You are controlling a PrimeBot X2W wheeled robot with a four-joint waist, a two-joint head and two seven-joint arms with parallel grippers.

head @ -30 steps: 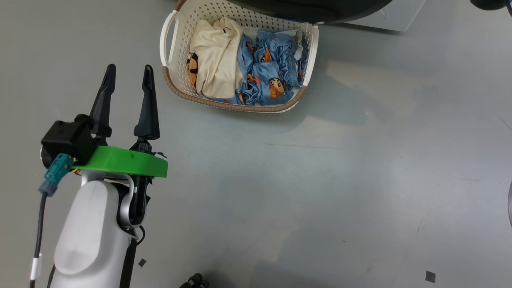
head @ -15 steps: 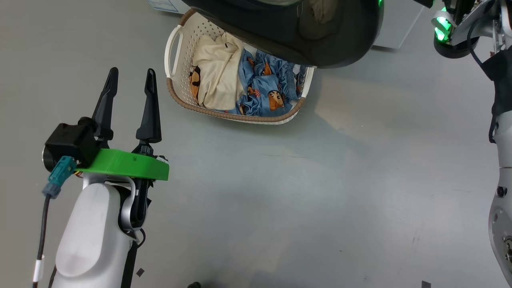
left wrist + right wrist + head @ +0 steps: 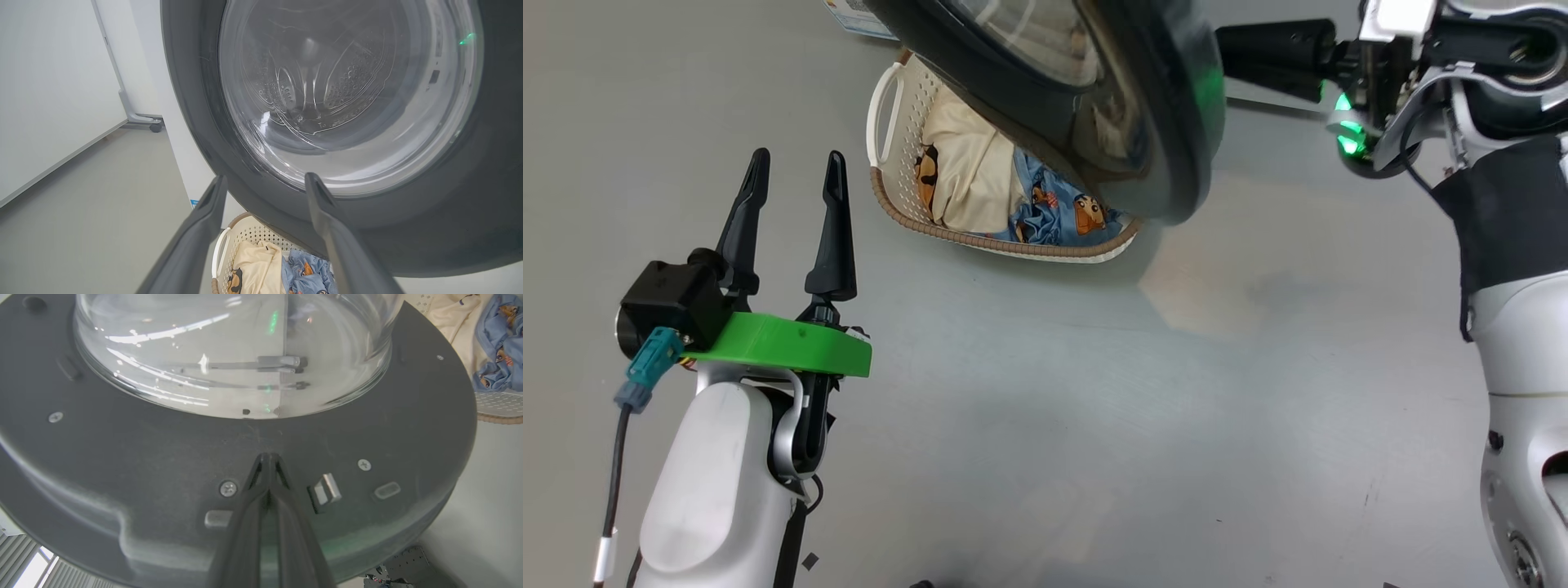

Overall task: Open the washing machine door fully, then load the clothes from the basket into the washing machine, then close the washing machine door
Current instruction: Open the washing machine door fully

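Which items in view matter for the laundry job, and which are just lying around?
Job:
- washing machine door
- washing machine
- basket
- clothes
- left gripper, open
- right gripper, shut, tips at the door's inner face

Lying about:
- white panel on castors
- dark square scrap

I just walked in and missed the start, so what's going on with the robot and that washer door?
The robot's right pincer, shut, has its tips against the inner face of the washing machine door, seemingly pushing it open. The door hangs over the basket, where the clothes lie, not yet loaded. The left pincer is open and empty above the floor beside the basket.
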